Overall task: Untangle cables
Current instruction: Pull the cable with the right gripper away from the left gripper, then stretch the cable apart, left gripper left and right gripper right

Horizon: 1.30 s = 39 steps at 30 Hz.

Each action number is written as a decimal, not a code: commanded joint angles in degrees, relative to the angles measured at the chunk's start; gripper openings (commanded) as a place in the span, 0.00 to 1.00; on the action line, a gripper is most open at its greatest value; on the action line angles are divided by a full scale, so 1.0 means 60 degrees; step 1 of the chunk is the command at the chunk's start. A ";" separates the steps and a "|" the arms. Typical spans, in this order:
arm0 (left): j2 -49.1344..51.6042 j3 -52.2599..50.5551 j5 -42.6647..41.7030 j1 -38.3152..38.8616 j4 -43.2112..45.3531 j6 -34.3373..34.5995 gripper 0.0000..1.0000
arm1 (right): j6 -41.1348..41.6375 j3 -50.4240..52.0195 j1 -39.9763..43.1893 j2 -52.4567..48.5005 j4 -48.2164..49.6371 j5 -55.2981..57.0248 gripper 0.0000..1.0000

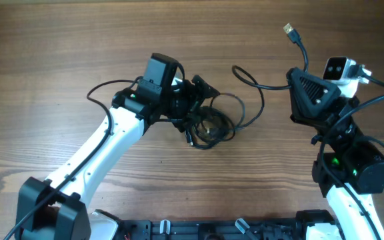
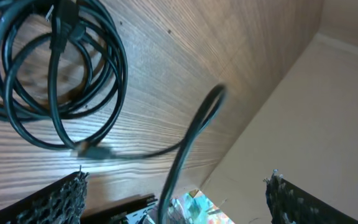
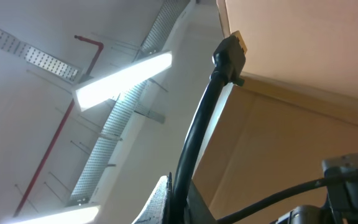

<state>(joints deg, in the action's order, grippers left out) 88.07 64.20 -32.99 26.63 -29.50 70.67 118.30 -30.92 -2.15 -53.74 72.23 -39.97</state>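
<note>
The thin black flexible cables [image 1: 213,124] lie coiled midway across the brown wooden bench [image 1: 45,47]. The left claw [image 2: 176,179] stands wide at the coil. The right claw [image 1: 300,77] grips one strand, its metal-tipped plug [image 1: 289,29] toward the far edge.

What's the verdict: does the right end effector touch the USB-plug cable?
Touching. The right wrist view shows the USB-plug cable rising from its clamp in the right end effector.

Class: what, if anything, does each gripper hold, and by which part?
The right gripper grips a black cable near its USB plug end. The left gripper is open, holding nothing.
</note>
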 commanded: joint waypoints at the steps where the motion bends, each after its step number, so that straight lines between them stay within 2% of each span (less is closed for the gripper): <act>1: 0.0098 0.0113 -0.0171 0.0310 0.0270 0.0710 0.91 | 0.0058 -0.0149 0.0015 -0.0055 0.0062 0.0302 0.04; 4: 0.0280 0.0113 0.0051 0.0699 0.0543 0.1177 0.86 | 0.0055 -0.0149 0.0015 -0.0080 0.0062 0.0317 0.04; 6: 0.0597 0.0117 -0.0007 0.0841 0.1351 0.1304 0.76 | 0.0062 -0.0149 0.0015 -0.0080 0.0062 0.0291 0.04; 8: 0.0765 0.0117 0.0011 0.0827 0.1541 0.1304 0.53 | 0.0058 -0.0149 0.0015 -0.0080 0.0062 0.0142 0.04; 11: 0.0860 0.0117 0.0270 0.0827 0.1679 0.1300 0.31 | 0.0051 -0.0149 0.0015 -0.0080 0.0058 0.0036 0.04; 12: 0.0860 0.0113 0.0495 0.0787 0.1672 0.1293 0.15 | 0.0022 -0.0149 0.0015 -0.0084 0.0040 -0.0157 0.04; 13: 0.0860 0.0117 0.0514 0.0612 0.1676 0.1293 0.04 | 0.0018 -0.0149 0.0015 -0.0120 -0.0098 -0.0477 0.04; 16: 0.0860 0.0117 0.0506 0.0058 0.1672 0.0856 0.04 | -0.0554 -0.0149 0.0015 -0.0226 -0.0769 -0.0954 0.04; 18: 0.0860 0.0117 0.0517 -0.0386 0.1665 -0.0080 0.04 | -0.1861 -0.0149 0.0015 -0.0244 -0.1807 -0.1180 0.04; 20: 0.0860 0.0117 0.0557 -0.0954 0.1665 -0.1009 0.04 | -0.4258 -0.0149 0.0018 -0.0244 -0.4626 -0.1228 0.04; 24: 0.0860 0.0117 0.1027 -0.1603 0.1668 -0.2590 0.04 | -0.8058 -0.0149 0.0018 -0.0262 -0.8888 0.0178 0.05; 25: 0.0860 0.0117 0.1570 -0.1687 0.1628 -0.3016 0.04 | -0.8874 -0.0149 0.0018 -0.0262 -0.9624 0.0780 0.05; 27: 0.0860 0.0117 0.2951 -0.1738 0.1275 -0.3027 0.04 | -0.9694 -0.0149 0.0025 -0.0262 -1.0331 0.1734 0.05; 29: 0.0860 0.0117 0.5628 -0.1792 0.0503 -0.2994 0.04 | -1.0244 -0.0149 0.0025 -0.0262 -1.1373 0.3672 0.05; 31: 0.0860 0.0117 0.7136 -0.1789 0.0025 -0.2998 0.04 | -1.0808 -0.0149 0.0025 -0.0262 -1.1821 0.5020 0.05; 36: 0.0860 0.0117 0.9220 -0.1800 -0.0171 -0.2998 0.04 | -1.2065 -0.0149 0.0025 -0.0484 -1.3034 0.7989 0.05; 39: 0.0860 0.0113 1.0499 -0.1800 -0.0182 -0.3002 0.04 | -1.2830 -0.0149 0.0025 -0.1293 -1.3493 0.9191 0.04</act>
<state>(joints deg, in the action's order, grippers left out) 92.82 64.36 19.64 16.32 -30.48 53.63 46.48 -31.55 -2.15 -58.54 -8.47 5.48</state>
